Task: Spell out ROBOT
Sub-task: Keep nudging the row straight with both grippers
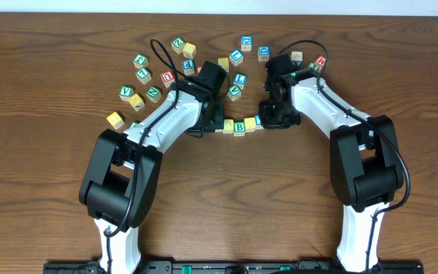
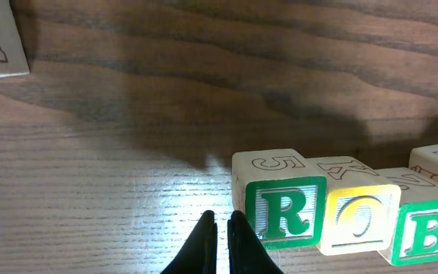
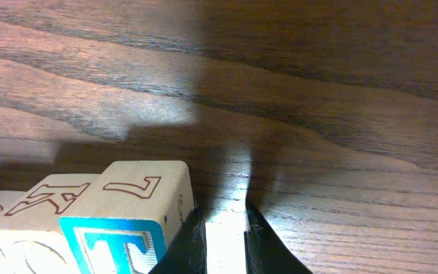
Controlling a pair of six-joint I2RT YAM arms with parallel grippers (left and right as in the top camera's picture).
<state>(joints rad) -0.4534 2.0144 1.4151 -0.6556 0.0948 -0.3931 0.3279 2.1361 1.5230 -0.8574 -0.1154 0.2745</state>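
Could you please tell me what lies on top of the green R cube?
Nothing rests on the R cube; its top face shows an outlined 5. Its underside against the table is hidden.

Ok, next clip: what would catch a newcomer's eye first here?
Both arms meet mid-table at a short row of cubes: the left gripper sits beside the green R cube, the right gripper beside the blue T cube. Loose cubes fan out in an arc on the far side.
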